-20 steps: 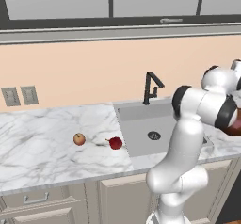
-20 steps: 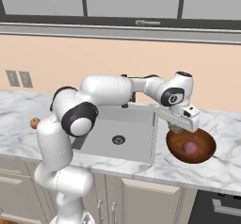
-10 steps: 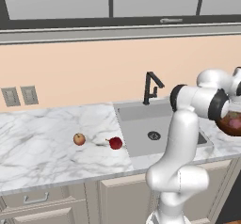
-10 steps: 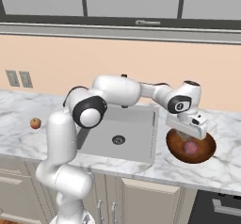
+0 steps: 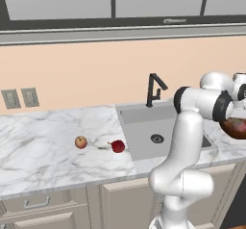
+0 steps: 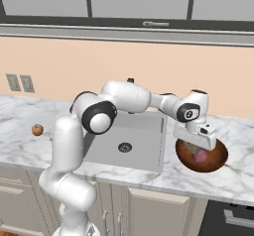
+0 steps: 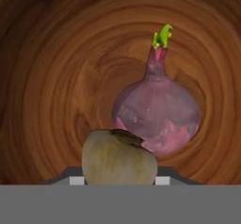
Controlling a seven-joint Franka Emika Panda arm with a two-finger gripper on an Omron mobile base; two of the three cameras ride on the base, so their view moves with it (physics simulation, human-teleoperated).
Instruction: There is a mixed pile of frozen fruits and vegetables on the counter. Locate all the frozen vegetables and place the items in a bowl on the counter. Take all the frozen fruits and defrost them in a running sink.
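We find the white arm reaching right across the grey rectangular recessed sink (image 6: 130, 140), with its two-finger gripper (image 6: 198, 142) now hanging over the wide, dark reddish-brown wooden-look bowl (image 6: 217, 159) on the white grey-veined marble counter (image 5: 43, 146); a second ago the hand stood nearer the sink's right edge, and it has since swung further right over the bowl. In the hand view the gripper is clenched on a pale olive-brown rounded piece (image 7: 118, 158), which sits between the finger tips just above the bowl's ringed floor. Directly behind it in that view, and overlapping it, lies the round pinkish-purple vegetable with a green sprout (image 7: 157, 110), resting inside the bowl; whether the two touch we cannot tell. The vegetable's place in the bowl is unchanged from the earlier pictures. On the counter left of the sink, the orange-yellow apple-like fruit (image 5: 81, 142) and the dark red stemmed fruit (image 5: 117, 146) lie apart from one another, where they lay before.
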